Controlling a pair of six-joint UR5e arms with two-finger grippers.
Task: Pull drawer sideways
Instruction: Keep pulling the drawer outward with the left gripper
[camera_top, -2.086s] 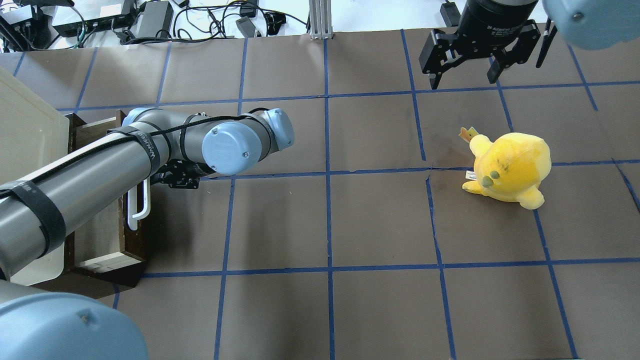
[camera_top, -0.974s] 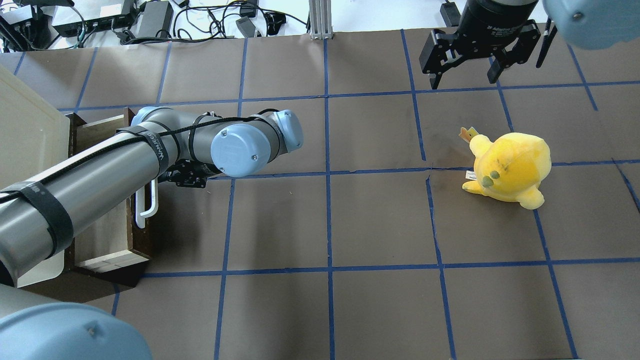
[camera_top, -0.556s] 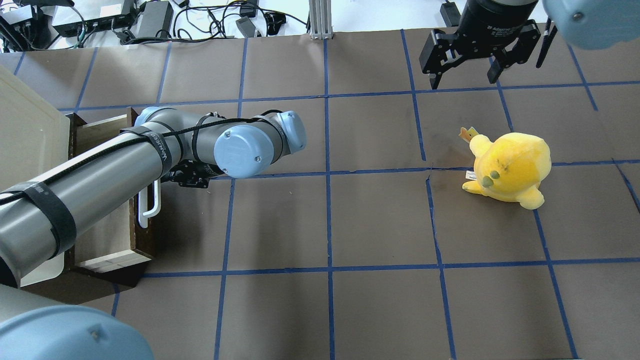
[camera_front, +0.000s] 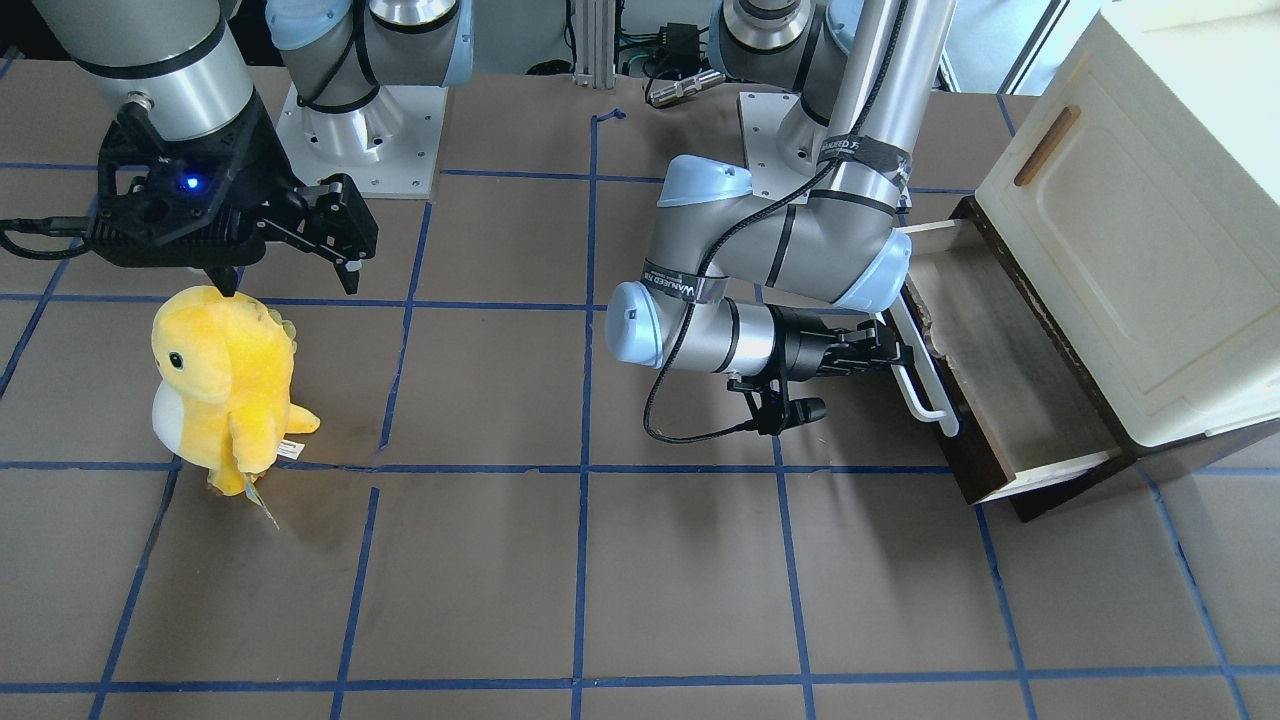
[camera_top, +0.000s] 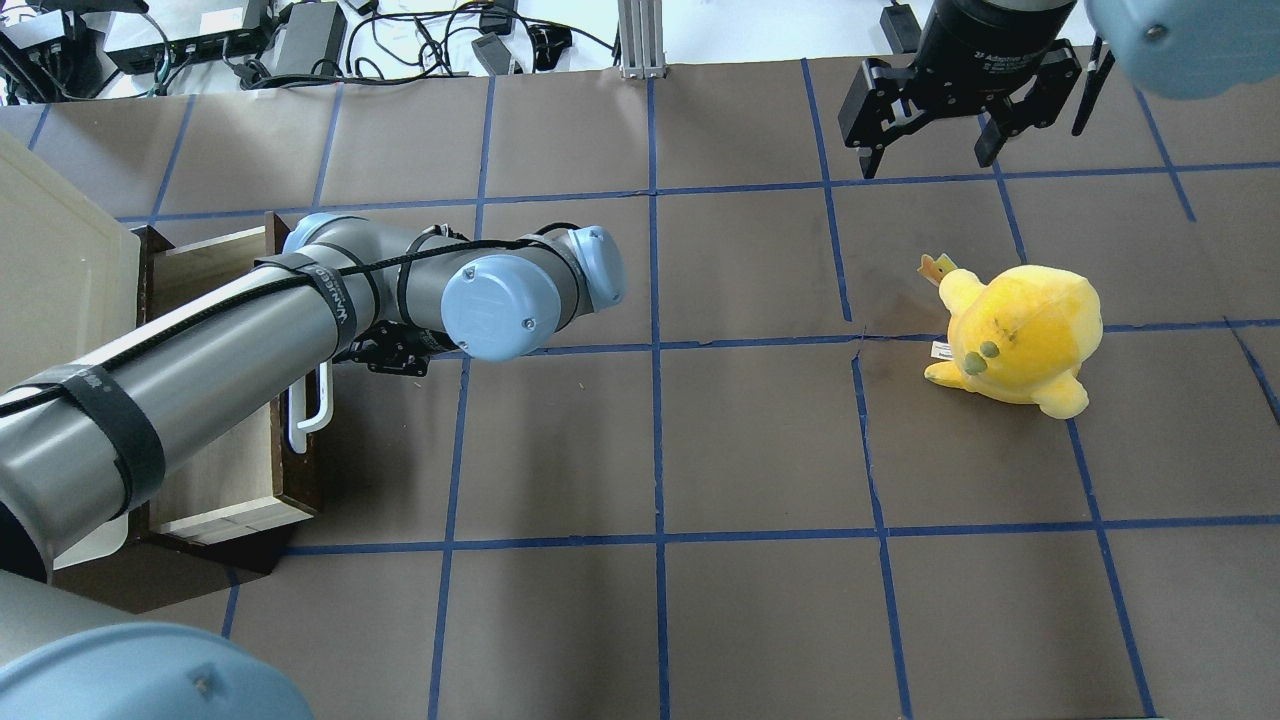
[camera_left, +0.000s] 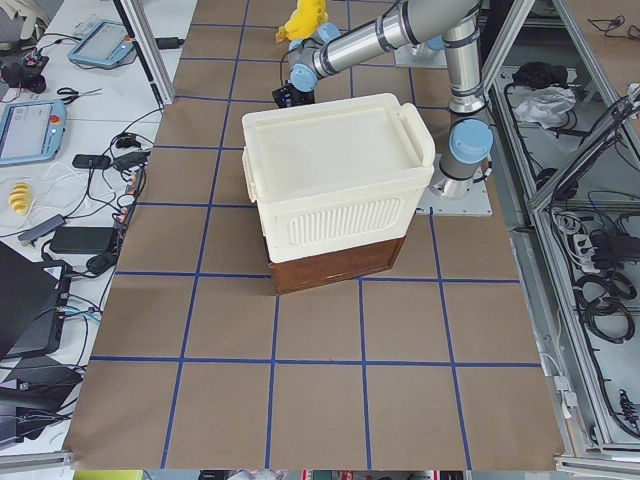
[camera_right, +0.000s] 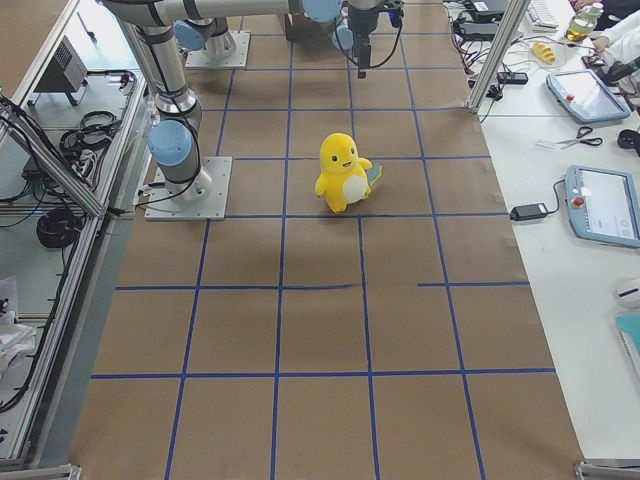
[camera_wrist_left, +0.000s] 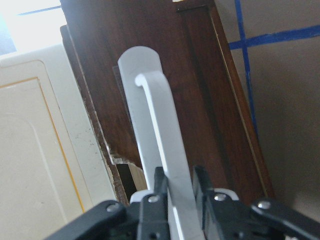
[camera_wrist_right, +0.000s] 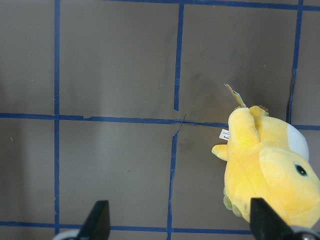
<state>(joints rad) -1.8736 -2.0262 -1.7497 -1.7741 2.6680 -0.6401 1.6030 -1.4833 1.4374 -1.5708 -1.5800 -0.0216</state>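
The drawer (camera_front: 1000, 385) stands partly pulled out of the base under the cream-white cabinet (camera_front: 1130, 250), showing its greyish inside and dark brown front (camera_wrist_left: 205, 100). In the overhead view the drawer (camera_top: 220, 470) lies at the left, half under my left arm. My left gripper (camera_front: 897, 352) is shut on the long white bar handle (camera_front: 928, 385). The left wrist view shows both fingers (camera_wrist_left: 161, 182) clamped on the handle (camera_wrist_left: 157, 125). My right gripper (camera_top: 927, 165) is open and empty, hanging above the table at the far right.
A yellow plush toy (camera_top: 1020, 335) stands on the brown gridded table beneath and beside the right gripper (camera_front: 290, 285); it also shows in the right wrist view (camera_wrist_right: 265, 165). The cabinet (camera_top: 50, 270) stands on the table's left half. Cables and power bricks (camera_top: 300, 40) lie beyond the far edge.
The drawer has slid further out of the cabinet, towards the table's middle, with my left gripper shut on its handle and moving with it. The right arm and the plush have not moved.
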